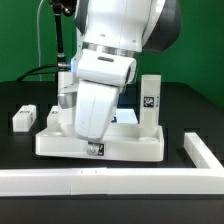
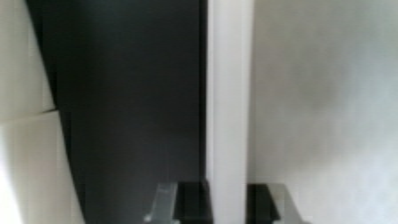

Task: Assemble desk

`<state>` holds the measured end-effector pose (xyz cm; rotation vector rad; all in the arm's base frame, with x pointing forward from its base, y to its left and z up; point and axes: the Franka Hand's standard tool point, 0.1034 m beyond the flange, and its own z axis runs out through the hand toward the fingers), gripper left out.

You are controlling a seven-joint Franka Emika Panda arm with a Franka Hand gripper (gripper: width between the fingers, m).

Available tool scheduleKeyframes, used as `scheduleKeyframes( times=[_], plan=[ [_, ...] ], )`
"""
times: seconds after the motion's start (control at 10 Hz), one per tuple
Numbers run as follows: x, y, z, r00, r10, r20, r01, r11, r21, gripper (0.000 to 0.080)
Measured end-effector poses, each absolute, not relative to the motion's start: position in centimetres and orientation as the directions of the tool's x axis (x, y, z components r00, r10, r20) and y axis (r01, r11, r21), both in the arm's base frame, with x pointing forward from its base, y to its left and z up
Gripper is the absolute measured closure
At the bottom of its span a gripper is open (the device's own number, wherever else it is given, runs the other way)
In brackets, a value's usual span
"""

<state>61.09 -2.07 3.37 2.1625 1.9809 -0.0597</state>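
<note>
Black matting covers the surface (image 1: 20,150), which carries every part. The white robot arm (image 1: 115,40) fills the middle of the exterior view and leans down over the front edge of the desk top (image 1: 140,143), hiding its centre.

A long white L-shaped rail (image 1: 60,182) lies along the front of the surface and turns back at the exterior view's right. It probably serves as a stop to brace parts against. The desk top lies flat just behind the front run, with a dark gap showing between them, and stands apart from the side run.

An upright leg (image 1: 150,103), tag facing the camera, stands on the desk top near its corner at the exterior view's right. It appears seated in a socket. A loose leg (image 1: 25,117) lies on the surface well apart from the desk top, toward the exterior view's left, with open matting around it for an approach from above.

The fingers (image 2: 187,203) are drawn together, with only a narrow slot between them. In the blurred wrist view a pale straight edge runs into that slot, with dark surface on one side and a white face on the other. It is probably the desk top's rim. Whether the rim is pinched or merely touched cannot be told.

Judgement: the arm is steadying or shifting the desk top. Room to move toward the front rail is slight.
</note>
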Motion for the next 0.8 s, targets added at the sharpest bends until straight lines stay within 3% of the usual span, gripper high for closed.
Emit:
scheduleKeyframes(
  times=[0.3,0.8],
  plan=[
    [65.1,1.1,4.2,-0.009,0.985,-0.171,0.989,0.035,0.147,0.074],
    [64.3,0.6,3.5,-0.04,0.981,-0.189,0.99,0.065,0.128,0.074]
  ],
)
